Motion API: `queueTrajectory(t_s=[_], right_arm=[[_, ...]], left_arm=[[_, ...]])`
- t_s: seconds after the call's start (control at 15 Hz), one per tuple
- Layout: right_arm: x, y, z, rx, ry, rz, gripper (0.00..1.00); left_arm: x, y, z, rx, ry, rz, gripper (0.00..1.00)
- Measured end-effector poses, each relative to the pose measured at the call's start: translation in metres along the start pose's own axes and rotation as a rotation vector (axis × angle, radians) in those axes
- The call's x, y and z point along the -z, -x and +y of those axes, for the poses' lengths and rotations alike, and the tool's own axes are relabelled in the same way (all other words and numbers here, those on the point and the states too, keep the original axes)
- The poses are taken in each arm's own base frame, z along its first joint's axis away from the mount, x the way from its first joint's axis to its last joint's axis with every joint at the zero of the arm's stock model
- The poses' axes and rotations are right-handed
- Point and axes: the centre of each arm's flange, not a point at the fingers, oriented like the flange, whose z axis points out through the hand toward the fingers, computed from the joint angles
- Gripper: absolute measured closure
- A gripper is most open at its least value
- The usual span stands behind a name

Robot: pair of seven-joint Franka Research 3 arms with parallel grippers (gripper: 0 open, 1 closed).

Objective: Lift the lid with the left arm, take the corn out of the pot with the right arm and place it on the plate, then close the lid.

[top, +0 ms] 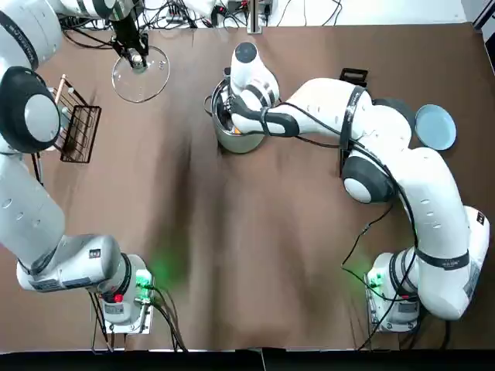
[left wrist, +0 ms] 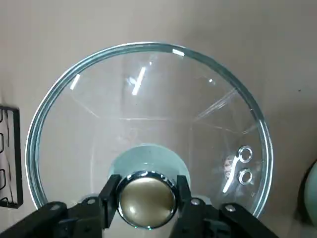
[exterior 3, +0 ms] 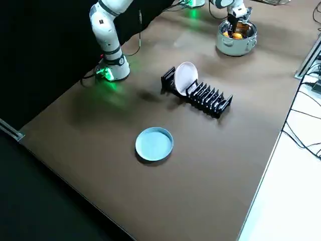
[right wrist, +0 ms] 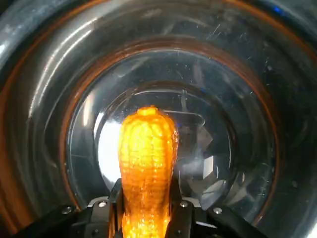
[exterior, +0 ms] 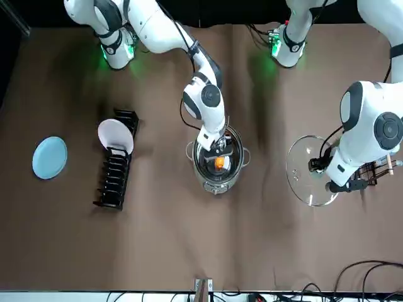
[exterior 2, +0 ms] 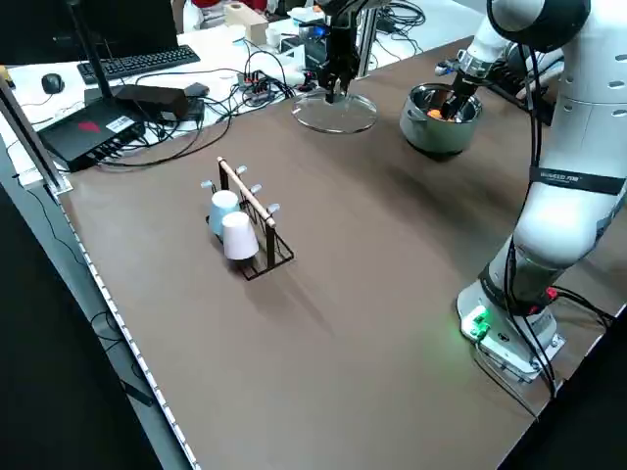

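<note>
Corn (right wrist: 147,158) stands inside the pot (right wrist: 39,74), squeezed tight by the right hand (right wrist: 144,204). The left hand (left wrist: 147,201) is closed on the lid (left wrist: 148,89), well apart from the pot. The plate (top: 435,127) lies far off on the pot's other side.

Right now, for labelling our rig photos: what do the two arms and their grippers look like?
Both arms, left arm and right arm, have rounded white shells with black joint bands and green-lit bases. A black cable runs along the right arm. The left gripper and right gripper have black fingers.
</note>
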Motion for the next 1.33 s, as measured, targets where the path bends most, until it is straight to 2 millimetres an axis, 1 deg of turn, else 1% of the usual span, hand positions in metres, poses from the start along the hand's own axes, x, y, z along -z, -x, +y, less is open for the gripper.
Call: queueTrajectory(t_s=[0.2,0.4,0.67,0.8,0.87,0.93,1.0,1.07,1.13,1.2,1.27,1.33], right_arm=[[0.007,-0.004,-0.002,-0.006,-0.008,0.012,0.61],[0.032,-0.008,-0.004,-0.008,0.003,0.000,0.61],[0.084,-0.012,-0.002,-0.013,0.027,-0.030,0.61],[0.124,-0.020,-0.002,-0.021,-0.007,0.005,0.61],[0.151,-0.028,0.003,-0.034,-0.029,0.027,0.61],[0.182,-0.037,0.014,-0.049,-0.037,0.037,0.61],[0.211,-0.045,0.029,-0.058,-0.036,0.030,0.61],[0.238,-0.052,0.049,-0.058,-0.036,0.011,0.61],[0.264,-0.059,0.070,-0.050,-0.042,-0.010,0.61],[0.287,-0.067,0.095,-0.037,-0.050,-0.032,0.61],[0.308,-0.074,0.123,-0.023,-0.051,-0.055,0.61],[0.325,-0.081,0.153,-0.009,-0.049,-0.080,0.61]], left_arm=[[0.000,0.000,0.000,0.000,0.000,0.000,0.49],[0.000,0.000,0.000,0.000,0.000,0.000,0.49],[0.000,0.000,0.000,0.000,0.001,0.003,0.49],[0.001,0.000,0.000,0.000,0.001,0.004,0.49],[0.001,-0.001,0.000,0.000,0.002,0.005,0.49],[0.001,-0.001,0.000,0.001,0.002,0.007,0.49],[0.003,-0.001,0.001,0.004,0.004,0.010,0.49],[0.005,-0.001,0.002,0.005,0.006,0.013,0.49],[0.008,0.001,0.009,0.006,0.013,0.017,0.49],[0.012,0.004,0.021,0.008,0.026,0.020,0.49],[0.017,0.009,0.041,0.016,0.039,0.025,0.49],[0.023,0.016,0.066,0.025,0.050,0.031,0.49]])
